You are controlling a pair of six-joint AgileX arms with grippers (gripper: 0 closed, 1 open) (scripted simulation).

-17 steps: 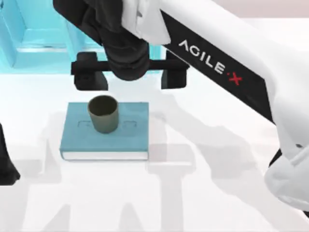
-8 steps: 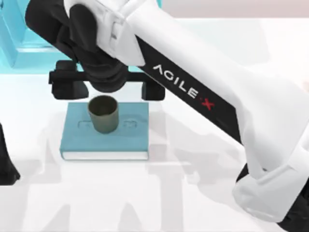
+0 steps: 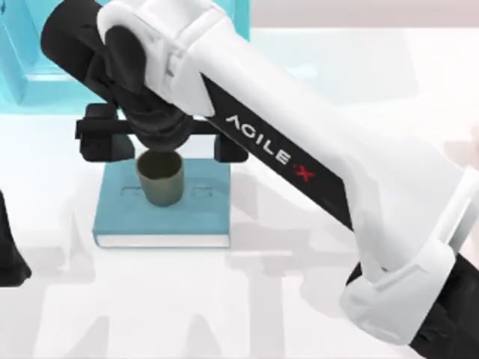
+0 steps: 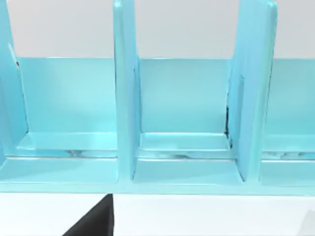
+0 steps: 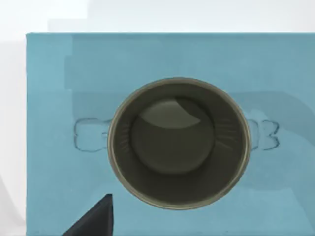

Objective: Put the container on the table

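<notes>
Both of our right gripper's (image 3: 161,140) black fingers (image 3: 101,140) are spread wide, hanging just above the small olive-brown cylindrical container (image 3: 159,178), our white right arm stretched diagonally across the glossy white table (image 3: 299,284). That container stands upright on the flat teal book (image 3: 194,213); our left arm is parked at the table's left edge, facing the light-blue shelf unit (image 4: 187,118).
</notes>
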